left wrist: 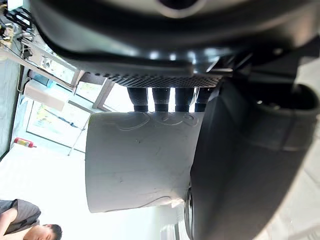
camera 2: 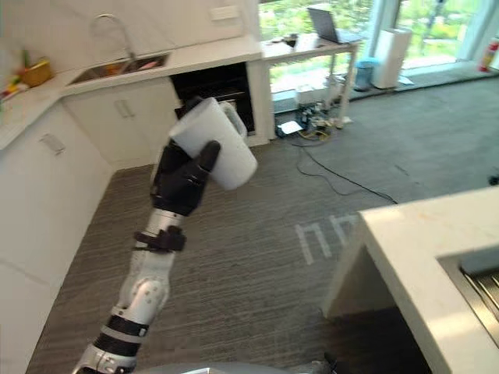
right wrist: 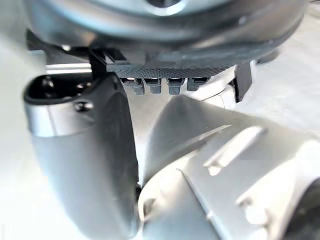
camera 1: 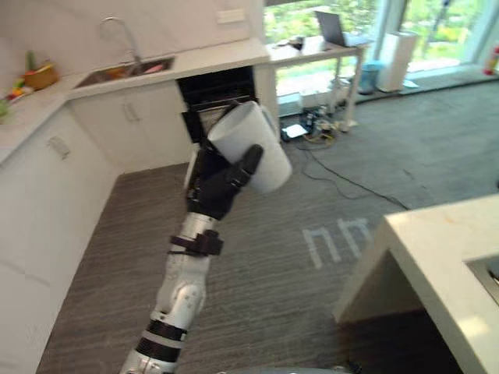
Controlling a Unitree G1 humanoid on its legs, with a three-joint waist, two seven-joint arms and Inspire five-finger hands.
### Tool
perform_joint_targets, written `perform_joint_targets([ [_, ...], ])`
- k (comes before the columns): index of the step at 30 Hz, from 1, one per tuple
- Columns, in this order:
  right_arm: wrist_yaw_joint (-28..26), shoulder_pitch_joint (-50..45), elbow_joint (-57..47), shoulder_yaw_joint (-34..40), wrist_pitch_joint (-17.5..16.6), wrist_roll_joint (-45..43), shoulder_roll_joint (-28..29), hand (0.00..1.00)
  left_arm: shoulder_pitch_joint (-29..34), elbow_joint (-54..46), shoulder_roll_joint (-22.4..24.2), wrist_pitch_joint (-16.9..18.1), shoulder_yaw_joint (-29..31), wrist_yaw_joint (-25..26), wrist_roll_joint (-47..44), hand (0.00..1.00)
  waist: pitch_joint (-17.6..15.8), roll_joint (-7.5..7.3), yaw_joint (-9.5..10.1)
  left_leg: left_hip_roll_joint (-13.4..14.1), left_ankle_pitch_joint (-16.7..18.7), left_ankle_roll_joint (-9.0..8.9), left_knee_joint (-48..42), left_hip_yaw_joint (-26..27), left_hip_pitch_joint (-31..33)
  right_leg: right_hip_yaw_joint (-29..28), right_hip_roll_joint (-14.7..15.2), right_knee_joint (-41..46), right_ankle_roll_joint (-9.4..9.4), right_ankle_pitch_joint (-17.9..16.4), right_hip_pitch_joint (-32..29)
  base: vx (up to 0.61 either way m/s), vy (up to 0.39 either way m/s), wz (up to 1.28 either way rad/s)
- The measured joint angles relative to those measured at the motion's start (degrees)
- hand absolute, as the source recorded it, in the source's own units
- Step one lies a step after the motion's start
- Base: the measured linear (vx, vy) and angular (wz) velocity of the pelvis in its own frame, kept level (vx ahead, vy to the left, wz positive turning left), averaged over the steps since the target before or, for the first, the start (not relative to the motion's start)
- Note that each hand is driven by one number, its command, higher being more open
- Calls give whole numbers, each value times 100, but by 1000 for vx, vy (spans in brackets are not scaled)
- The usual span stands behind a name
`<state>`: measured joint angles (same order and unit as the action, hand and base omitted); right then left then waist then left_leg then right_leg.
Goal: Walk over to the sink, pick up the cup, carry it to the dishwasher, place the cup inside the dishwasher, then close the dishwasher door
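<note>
Gripping a white cup [camera 1: 249, 148] round its body with the left hand [camera 1: 222, 187], in mid-air, well short of the open dishwasher [camera 1: 222, 89]. Probably light, stiff, smooth, breakable; best taken round the body. The right hand [right wrist: 82, 155] is open and empty.

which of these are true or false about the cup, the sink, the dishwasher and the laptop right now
1. The cup is held in the left hand. True.
2. The cup stands in the sink. False: it is raised in the air, tilted, with the hand's fingers curled round it; the sink is set in the far counter.
3. The dishwasher is closed. False: the dishwasher under the far counter stands open, dark inside.
4. A laptop sits on the table by the window. True.
</note>
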<state>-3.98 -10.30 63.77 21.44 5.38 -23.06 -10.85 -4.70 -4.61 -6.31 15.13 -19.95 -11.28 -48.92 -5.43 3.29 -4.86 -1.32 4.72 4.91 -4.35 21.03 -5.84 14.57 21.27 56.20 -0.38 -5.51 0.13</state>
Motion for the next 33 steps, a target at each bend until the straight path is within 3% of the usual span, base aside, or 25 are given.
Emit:
perform_joint_targets([
  [1, 63, 24, -26, -233, -42, -237, 0, 100, 10, 256, 32, -43, -312, -7, 89, 0, -36, 16, -91, -54, -25, 45, -11, -664, 93, -431, -530, -99, 108, -444, -317, 213, -21, 276],
  [2, 143, 76, -28, -460, -58, -489, -2, 100, 21, 366, -5, -140, -584, -12, 209, 0, -126, -14, -76, -129, -83, 60, 28, -1055, 98, -647, -767, -666, 321, -720, -594, 198, -34, 282],
  [4, 241, 174, -26, -650, -62, -734, -15, 100, 50, 371, -124, -207, -780, -8, 414, 0, -146, -39, 46, -267, -94, 52, 33, -1421, 170, -1097, -890, -2056, 438, -782, -832, 158, -57, 164],
  [5, 296, 230, -26, -741, -62, -779, 2, 100, 62, 361, -202, -249, -794, 2, 552, 0, -155, -113, 99, -387, -73, 9, -5, -1642, 199, -1441, -946, -3047, 506, -479, -883, 220, -152, 125],
  [6, 323, 348, -78, -935, -61, -897, 99, 100, 63, 301, -318, -288, -705, 43, 705, 0, -186, -283, 110, -533, -10, -111, -137, -1866, 203, -1709, -930, -3621, 845, 315, -1014, 305, -237, 114],
  [7, 315, 383, -116, -1102, -45, -982, 125, 100, 104, 295, -303, -397, -641, 155, 831, 0, -89, -145, 200, -392, 76, -232, -261, -1947, 210, -1617, -1020, -3638, 798, 200, -920, 283, -210, 65],
  [9, 284, 580, -120, -1322, -7, -1039, 210, 100, 58, 198, -355, -418, -546, 241, 982, 0, 30, -34, 259, -75, 179, -362, -383, -1739, 318, -1470, -1257, -4199, 679, 329, -664, 271, -125, 12],
  [13, 95, 593, -99, -1337, 22, -1201, 175, 100, -77, -16, -684, -494, -79, 70, 1070, 0, 138, -76, 232, 367, 326, -519, -212, -1326, 163, -1455, -1695, -4994, 520, 592, -283, 208, -93, -22],
  [16, -101, 437, -93, -1266, 23, -1540, 75, 100, -85, -2, -988, -632, 352, 50, 1063, 0, 157, -52, 80, 390, 332, -529, -40, -1178, -14, -1618, -1748, -5117, 522, 596, -211, 132, -15, -36],
  [22, -392, -69, 18, -909, 20, -1612, 265, 100, -82, 23, -1184, -689, 739, -36, 1055, 0, 159, -53, -24, 359, 375, -596, 128, -876, -252, -1915, -1778, -5323, 593, 734, -109, 10, 30, -26],
  [23, -740, -376, -47, -725, -131, -1607, 490, 100, -75, 486, -1281, -603, 718, 1, 1312, 0, 236, -201, -198, 445, 316, -646, 240, -482, -342, -2153, -1925, -5541, 478, 983, -139, -19, 9, -7],
  [29, -741, -386, -51, -686, -129, -1609, 512, 100, -71, 486, -1160, -606, 682, 24, 1311, 0, 223, -222, -157, 430, 319, -647, 248, -485, -375, -2142, -1910, -5466, 483, 971, -137, 0, 0, 0],
  [33, -752, -487, -248, -646, -101, -1615, 697, 100, -68, 431, -823, -864, 445, 299, 1307, 0, 77, -444, -46, 422, 474, -627, 74, -479, -546, -1988, -1881, -4778, 489, 646, -170, -54, -8, 4],
])
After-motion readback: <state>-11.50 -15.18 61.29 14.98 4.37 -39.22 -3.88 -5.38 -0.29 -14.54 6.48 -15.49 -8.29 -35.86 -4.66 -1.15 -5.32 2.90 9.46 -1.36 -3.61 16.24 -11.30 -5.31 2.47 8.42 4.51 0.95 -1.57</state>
